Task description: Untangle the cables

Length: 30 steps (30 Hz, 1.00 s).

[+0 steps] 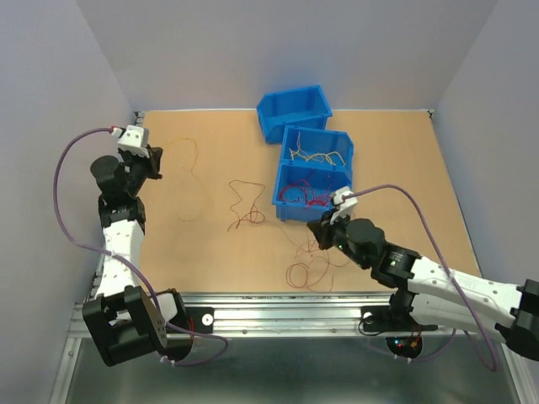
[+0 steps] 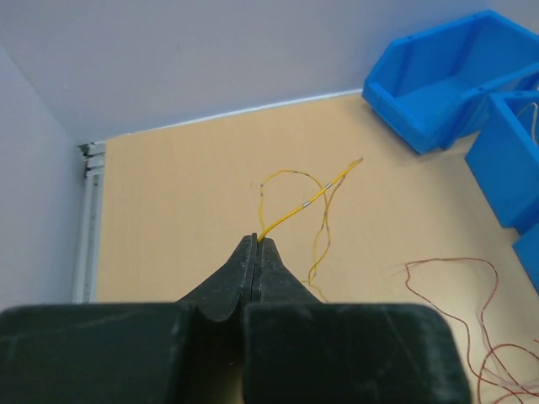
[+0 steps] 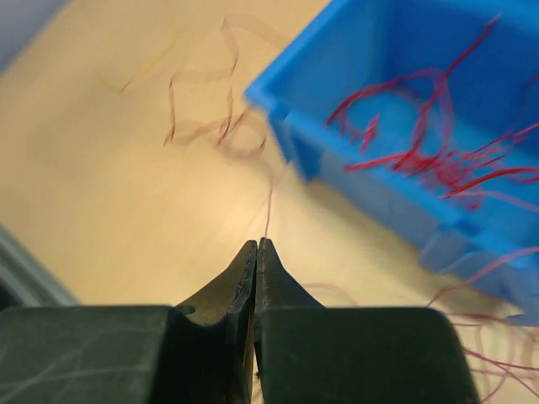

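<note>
With the left gripper jaws pinched on a yellow cable and the right gripper jaws apparently nipping a blurred red cable, a hard pull could snap either or tighten the tangle.

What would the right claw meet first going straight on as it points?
Shut on a thin red wire, the right claw would probably meet the near corner of the blue bin; depth is unclear.
</note>
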{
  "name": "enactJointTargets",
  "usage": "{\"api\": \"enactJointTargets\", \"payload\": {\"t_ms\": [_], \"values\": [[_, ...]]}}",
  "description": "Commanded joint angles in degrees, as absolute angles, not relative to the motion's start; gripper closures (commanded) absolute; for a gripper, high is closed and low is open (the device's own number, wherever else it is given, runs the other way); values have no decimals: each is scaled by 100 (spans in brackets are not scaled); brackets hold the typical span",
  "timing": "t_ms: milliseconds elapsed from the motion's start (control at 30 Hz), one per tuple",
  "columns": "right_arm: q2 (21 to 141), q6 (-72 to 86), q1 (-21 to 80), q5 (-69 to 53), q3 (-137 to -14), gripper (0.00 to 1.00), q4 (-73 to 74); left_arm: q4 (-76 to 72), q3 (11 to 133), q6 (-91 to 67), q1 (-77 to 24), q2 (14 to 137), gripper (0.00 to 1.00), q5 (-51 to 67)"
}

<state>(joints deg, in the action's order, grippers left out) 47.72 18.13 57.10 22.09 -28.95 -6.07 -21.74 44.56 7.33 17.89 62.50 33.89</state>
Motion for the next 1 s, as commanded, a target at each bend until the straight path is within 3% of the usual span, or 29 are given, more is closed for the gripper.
{"api": "enactJointTargets", "payload": {"t_ms": [0,167,200,300,367,400,433,467,533,733,967], "values": [[5386,1943,5827,478,-3181,100,-422,-2259,4324,1185,1267,6327,100,3357],[5695,1618,6433,35,-3340,99,-588,-2083,4351,1406,880,6407,100,3472],[5739,1574,6538,35,-3349,94,-615,-2022,4342,1458,766,6399,100,3472],[5809,1783,6855,981,-3436,65,-361,-1969,4289,1599,598,6372,100,3296],[5818,2168,6873,2184,-3463,54,-20,-1969,4245,1679,466,6354,100,3156],[5801,2336,6873,2597,-3463,31,243,-1960,4245,1696,431,6363,100,3129],[5705,2503,6873,2984,-3463,22,394,-1943,4245,1714,405,6355,100,3094],[5635,2801,6873,3710,-3437,20,674,-1934,4254,1731,387,6363,100,3076],[5354,3057,6873,4556,-3340,3,895,-1925,4245,1740,352,6337,100,3032],[4948,3971,6873,5815,-3340,3,1818,-1890,4201,1819,238,6302,100,2962],[5563,4324,6646,6478,-3489,0,1995,-1820,4210,1898,114,6337,100,2892]]}}
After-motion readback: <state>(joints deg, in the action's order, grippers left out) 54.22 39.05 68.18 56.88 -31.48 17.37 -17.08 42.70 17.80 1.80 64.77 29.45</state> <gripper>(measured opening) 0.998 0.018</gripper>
